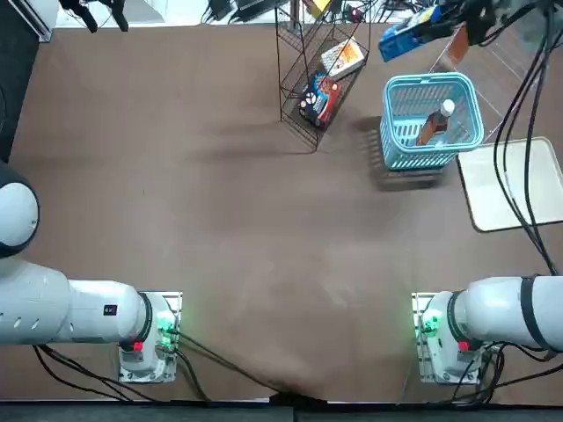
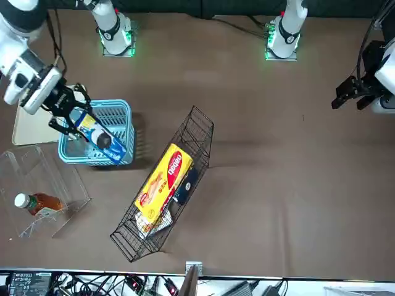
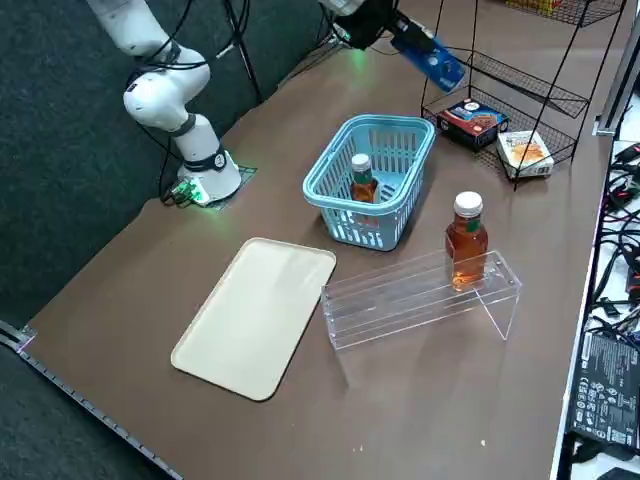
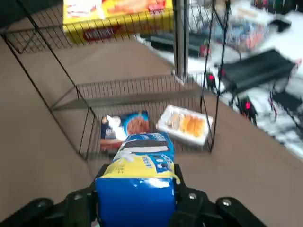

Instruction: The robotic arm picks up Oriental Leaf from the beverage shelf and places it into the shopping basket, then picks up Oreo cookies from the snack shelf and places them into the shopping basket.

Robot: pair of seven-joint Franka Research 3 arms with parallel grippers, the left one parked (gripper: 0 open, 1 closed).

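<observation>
The right gripper (image 2: 73,117) pinches the Oreo cookies (image 2: 97,135) aloft, over the shopping basket's (image 2: 126,132) far rim — an Oriental Leaf (image 3: 362,180) bottle stands inside the basket.

This is a robotics lab dressed as a mock shop. Two white arms are bolted to a brown tabletop (image 1: 264,264) on small bases lit green, with black cables trailing off the edges. A little retail set stands on it: a black wire snack shelf (image 2: 162,194) holding packets and boxes, a clear acrylic beverage shelf (image 3: 420,290) with a bottle of tea, a light blue shopping basket (image 1: 431,123), and a cream tray (image 3: 258,315). Loose wiring and electronics lie along the tabletop's far edge, and dark carpet surrounds it.
</observation>
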